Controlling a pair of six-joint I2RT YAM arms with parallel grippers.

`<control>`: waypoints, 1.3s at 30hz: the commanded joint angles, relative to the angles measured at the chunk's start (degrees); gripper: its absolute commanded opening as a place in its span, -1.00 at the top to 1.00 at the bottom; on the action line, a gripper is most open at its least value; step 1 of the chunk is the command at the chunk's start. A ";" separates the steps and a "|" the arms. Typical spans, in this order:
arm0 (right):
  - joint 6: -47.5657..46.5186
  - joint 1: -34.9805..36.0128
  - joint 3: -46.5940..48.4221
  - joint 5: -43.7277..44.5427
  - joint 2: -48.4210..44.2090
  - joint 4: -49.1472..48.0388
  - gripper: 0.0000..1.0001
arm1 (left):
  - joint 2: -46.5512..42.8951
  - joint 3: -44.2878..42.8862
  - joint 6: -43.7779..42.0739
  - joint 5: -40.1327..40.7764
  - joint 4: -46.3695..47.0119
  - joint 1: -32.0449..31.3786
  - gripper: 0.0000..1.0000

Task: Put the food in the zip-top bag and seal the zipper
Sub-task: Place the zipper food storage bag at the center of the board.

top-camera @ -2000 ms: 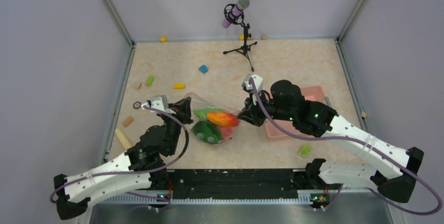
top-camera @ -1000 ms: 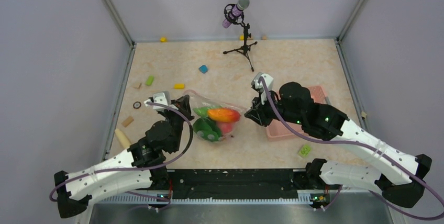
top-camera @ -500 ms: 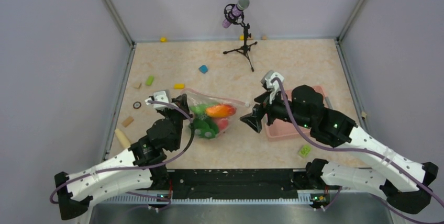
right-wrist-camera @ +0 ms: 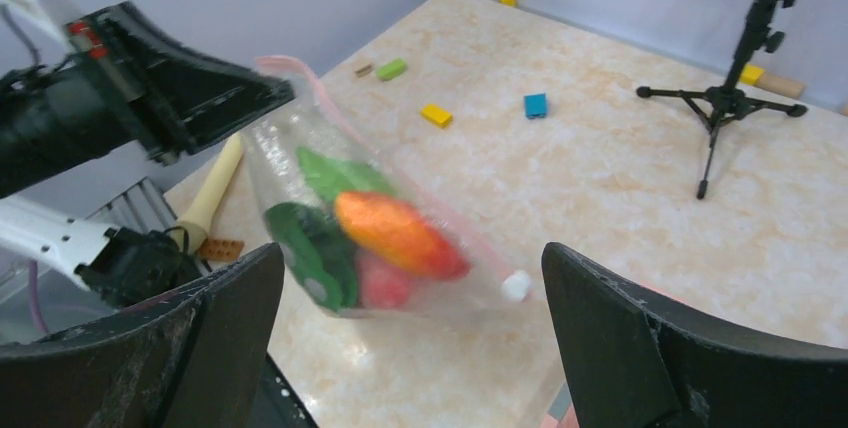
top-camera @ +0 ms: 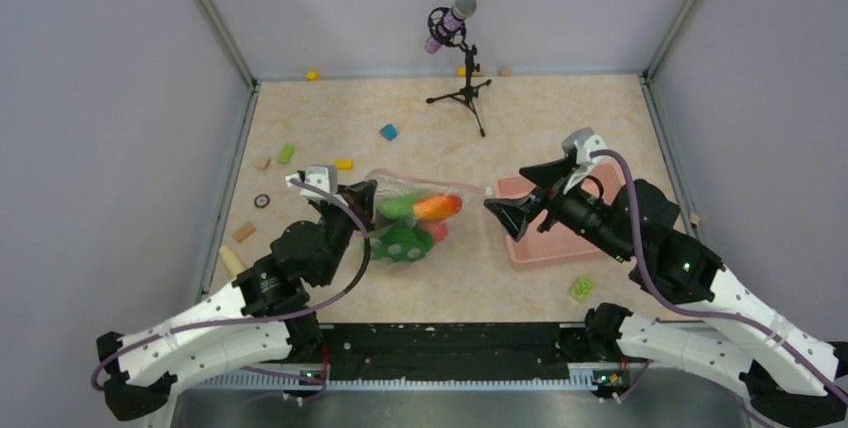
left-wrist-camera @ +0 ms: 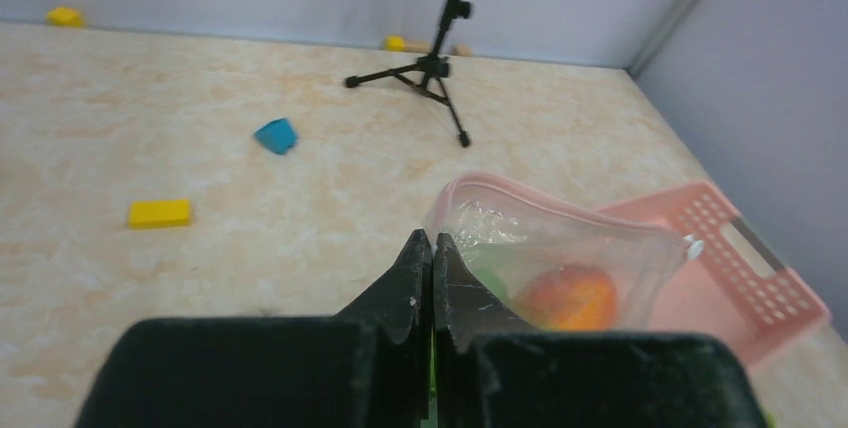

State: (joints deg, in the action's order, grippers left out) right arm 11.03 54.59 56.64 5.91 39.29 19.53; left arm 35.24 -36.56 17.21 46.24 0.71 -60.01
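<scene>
Top external view: my left end effector [top-camera: 362,194] pinches a corner of the clear crinkly zip-top bag [top-camera: 465,196]; my right end effector [top-camera: 515,193] gapes wide, empty. Unsupported, the bag might slip free and dump the toy produce [top-camera: 438,207].

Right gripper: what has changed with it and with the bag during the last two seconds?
The right gripper let go of the right end of the zip-top bag, opened wide and drew back to the right, toward the pink basket. The left gripper stays shut on the bag's left corner, and the food is still inside. The microphone stand has not moved.
</scene>
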 commanded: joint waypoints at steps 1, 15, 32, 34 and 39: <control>2.17 -0.10 0.37 7.06 -1.18 -0.61 -0.97 | -5.46 -7.25 -1.42 -17.32 -0.29 0.24 1.00; 3.51 -0.09 1.28 8.90 -1.90 1.74 -0.97 | 4.34 -15.36 -3.71 -17.55 -6.73 0.25 1.00; 2.98 -0.05 2.33 10.24 2.11 3.55 -0.97 | 49.34 -31.78 -9.40 -28.87 4.92 25.97 1.00; 2.96 -0.09 2.50 10.79 2.02 3.80 -0.97 | 54.78 -35.31 -8.96 -27.57 4.85 28.19 1.00; 3.58 -0.10 2.36 13.19 1.63 3.84 -0.97 | 67.47 -41.68 -0.81 -38.14 6.09 35.47 0.96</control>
State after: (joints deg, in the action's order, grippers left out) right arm 13.76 54.59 56.66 16.34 41.63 24.01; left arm 95.85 -73.12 10.52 15.81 1.67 -29.43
